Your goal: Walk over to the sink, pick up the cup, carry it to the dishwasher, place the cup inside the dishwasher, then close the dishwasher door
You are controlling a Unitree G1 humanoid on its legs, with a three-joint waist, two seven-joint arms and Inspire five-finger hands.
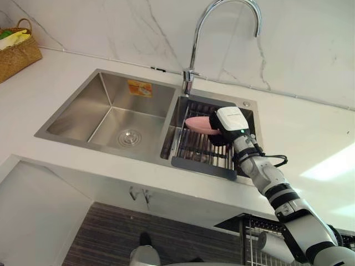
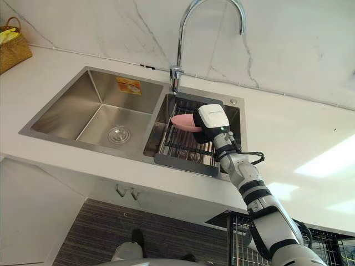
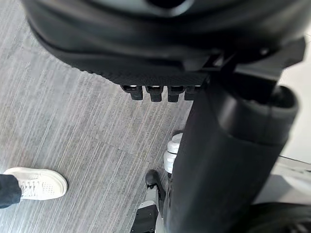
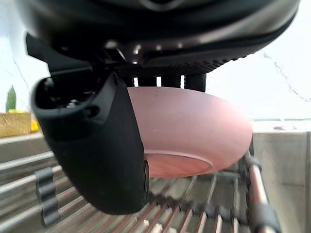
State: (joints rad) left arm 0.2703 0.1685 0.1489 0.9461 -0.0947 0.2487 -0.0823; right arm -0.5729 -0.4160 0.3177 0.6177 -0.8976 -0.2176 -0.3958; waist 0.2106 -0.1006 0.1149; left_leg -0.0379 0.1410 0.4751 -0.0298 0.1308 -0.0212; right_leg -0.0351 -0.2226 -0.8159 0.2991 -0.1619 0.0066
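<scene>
Left hand (image 3: pixel 160 43) idle over floor (image 3: pixel 73 121) near person's white shoe (image 3: pixel 36 184); grip open. Wicker basket (image 1: pixel 16 52) far left, well clear. Faucet (image 1: pixel 189 76) arches over steel sink (image 1: pixel 83 105): likely obstacle on lift-out. Pink cup (image 1: pixel 198 125) on side over drying rack (image 1: pixel 194 151), right basin; right hand (image 1: pixel 230 121) wrapped round it, thumb opposing, for carry. Probable dishwasher rack (image 1: pixel 249 228) below right.

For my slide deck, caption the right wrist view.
Right hand grasping the pink cup over the wire drying rack.
</scene>
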